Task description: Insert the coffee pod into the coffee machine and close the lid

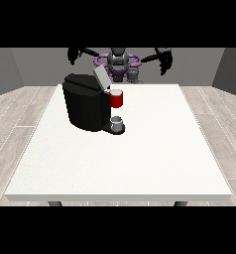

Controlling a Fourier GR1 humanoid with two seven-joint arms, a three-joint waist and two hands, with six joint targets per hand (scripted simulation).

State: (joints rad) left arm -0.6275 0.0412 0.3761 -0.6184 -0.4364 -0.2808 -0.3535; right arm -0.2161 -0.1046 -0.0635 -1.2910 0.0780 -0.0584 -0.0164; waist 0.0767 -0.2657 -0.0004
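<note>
I see robot body | torso grey and black | purple rings at the shoulders | arms dark | hands black

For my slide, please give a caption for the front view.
Robot raises both hands behind black coffee machine, lid open, on white table.

The coffee machine is standing on the table, left of the frame's centre. Its lid is tilting up at its upper right. A cup is sitting at the machine's lower right, under its head. The robot is standing behind the table at top centre, one hand hanging at upper left, the other hand at upper right, both above the table's far edge.
</note>
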